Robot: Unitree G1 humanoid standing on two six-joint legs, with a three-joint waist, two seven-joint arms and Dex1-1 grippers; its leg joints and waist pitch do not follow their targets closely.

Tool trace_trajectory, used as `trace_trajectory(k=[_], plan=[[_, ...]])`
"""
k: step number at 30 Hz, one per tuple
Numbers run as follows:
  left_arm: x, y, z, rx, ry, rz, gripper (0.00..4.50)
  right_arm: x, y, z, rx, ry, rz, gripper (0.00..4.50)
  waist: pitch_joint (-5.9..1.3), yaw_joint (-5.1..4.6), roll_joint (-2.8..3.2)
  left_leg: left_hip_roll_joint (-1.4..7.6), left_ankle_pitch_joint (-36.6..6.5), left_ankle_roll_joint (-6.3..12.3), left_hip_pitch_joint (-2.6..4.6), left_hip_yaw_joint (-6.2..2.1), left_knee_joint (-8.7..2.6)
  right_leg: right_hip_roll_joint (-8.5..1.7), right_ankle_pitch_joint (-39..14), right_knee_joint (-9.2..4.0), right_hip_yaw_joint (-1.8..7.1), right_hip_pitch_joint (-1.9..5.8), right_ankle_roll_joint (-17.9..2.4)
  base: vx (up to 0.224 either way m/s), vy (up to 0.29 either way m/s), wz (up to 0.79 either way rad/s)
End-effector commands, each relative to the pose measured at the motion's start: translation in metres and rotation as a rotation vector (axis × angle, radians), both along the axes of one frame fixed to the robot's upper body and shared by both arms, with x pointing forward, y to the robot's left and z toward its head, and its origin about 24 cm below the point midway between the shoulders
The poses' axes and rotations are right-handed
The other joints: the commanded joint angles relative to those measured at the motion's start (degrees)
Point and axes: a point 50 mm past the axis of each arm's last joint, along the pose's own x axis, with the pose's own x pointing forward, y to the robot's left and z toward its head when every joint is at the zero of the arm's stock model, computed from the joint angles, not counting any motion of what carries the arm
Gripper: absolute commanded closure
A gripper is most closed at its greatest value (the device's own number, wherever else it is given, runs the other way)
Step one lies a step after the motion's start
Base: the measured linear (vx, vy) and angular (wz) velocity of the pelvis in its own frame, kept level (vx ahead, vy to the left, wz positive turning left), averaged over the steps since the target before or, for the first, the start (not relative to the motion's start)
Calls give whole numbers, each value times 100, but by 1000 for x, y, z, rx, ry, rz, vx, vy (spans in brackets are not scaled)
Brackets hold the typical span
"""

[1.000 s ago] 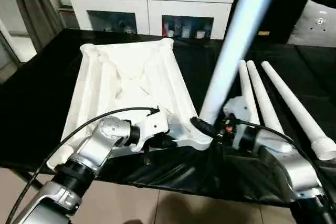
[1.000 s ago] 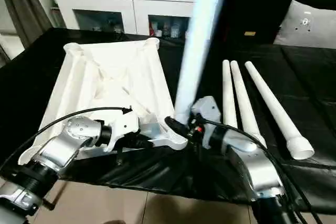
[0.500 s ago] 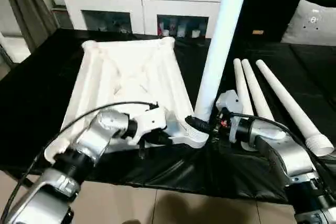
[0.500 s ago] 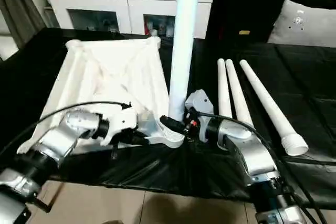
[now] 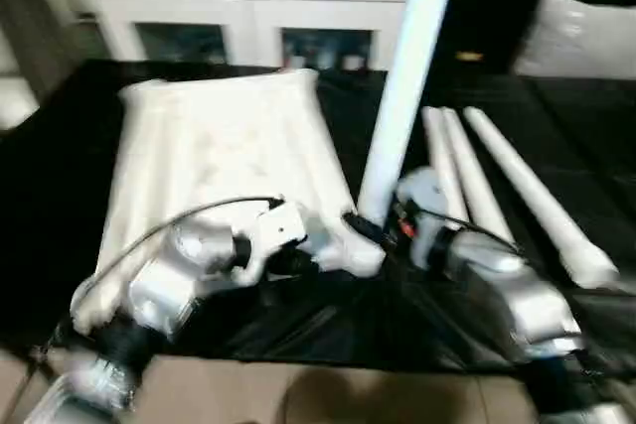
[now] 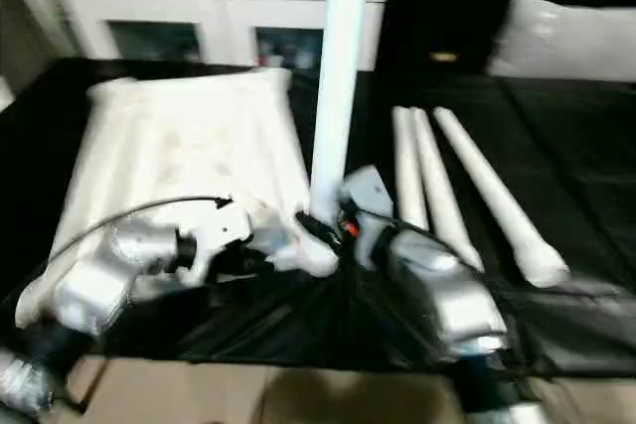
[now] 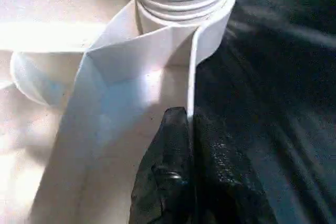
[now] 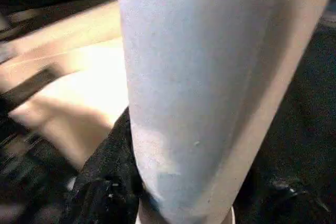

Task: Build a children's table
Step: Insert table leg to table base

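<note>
Your right gripper [image 5: 370, 228] is grasping the leg [image 5: 402, 86] standing upright in the tabletop's [image 5: 219, 146] near corner socket [image 7: 184, 9]. Your left gripper [image 7: 190, 129] is clenching what looks like the tabletop's rim beside that socket. Three spare legs [image 5: 467, 171] are lying beside the tabletop.

White tabletop [image 5: 219, 146] and legs [image 5: 467, 186] (black cloth [image 5: 60, 176] beneath).

no readable text, labels or numbers anywhere
</note>
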Motion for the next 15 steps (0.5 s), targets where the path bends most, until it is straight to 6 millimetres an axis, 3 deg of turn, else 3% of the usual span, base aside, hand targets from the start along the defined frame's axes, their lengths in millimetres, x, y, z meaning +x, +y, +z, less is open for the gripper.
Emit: trace_trajectory(k=[1, 2, 4, 5, 7, 11, 12, 13, 15], plan=[[-5, -18, 10, -33, -32, 46, 450, -2, -9, -40, -95, 205, -156, 262, -165, -8, -63, 413, -2733, -220, 33, -296, -538, -543, -3564, -625, 282, 20, -607, 0, 0, 0], [-9, -29, 12, -37, -46, 37, 450, 0, -5, -40, -91, 211, -178, 262, -152, -26, -28, 399, -2681, -174, 24, -295, -526, -543, -3609, -642, 287, -2, -588, 0, 0, 0], [-12, -41, 14, -44, -53, 27, 450, 3, 0, -41, -100, 213, -194, 262, -152, -33, -35, 387, -2650, -122, 27, -284, -509, -534, -3714, -683, 288, -19, -504, 0, 0, 0], [-12, -44, 14, -43, -60, 27, 450, 3, 1, -42, -100, 221, -197, 262, -153, -37, -113, 378, -2635, -86, 27, -268, -500, -517, -3757, -706, 281, -32, -436, 0, 0, 0], [-10, -45, 14, -38, -67, 24, 450, 3, 2, -44, -104, 232, -196, 262, -147, -23, -58, 381, -2700, -95, 25, -291, -519, -517, -3775, -699, 271, -34, -381, 0, 0, 0], [-11, -38, 16, -6, -64, 74, 450, 1, 4, -46, -114, 259, -206, 262, -151, -60, -54, 403, -2896, -183, 12, -323, -566, -507, -3492, -666, 259, -16, -404, 0, 0, 0], [-11, -37, 17, -1, -63, 87, 450, 1, 4, -47, -118, 266, -211, 262, -158, -83, -123, 409, -2882, -180, 5, -312, -566, -504, -3429, -663, 261, -13, -420, 0, 0, 0], [-12, -36, 17, 2, -64, 92, 450, 1, 4, -48, -120, 269, -213, 262, -161, -81, -82, 409, -2841, -174, 5, -314, -566, -511, -3330, -651, 269, -12, -456, 0, 0, 0], [-12, -36, 18, 6, -67, 100, 450, 2, 4, -49, -123, 272, -218, 262, -162, -96, -82, 415, -2808, -178, 4, -306, -571, -511, -3181, -653, 274, -7, -503, 0, 0, 0]])
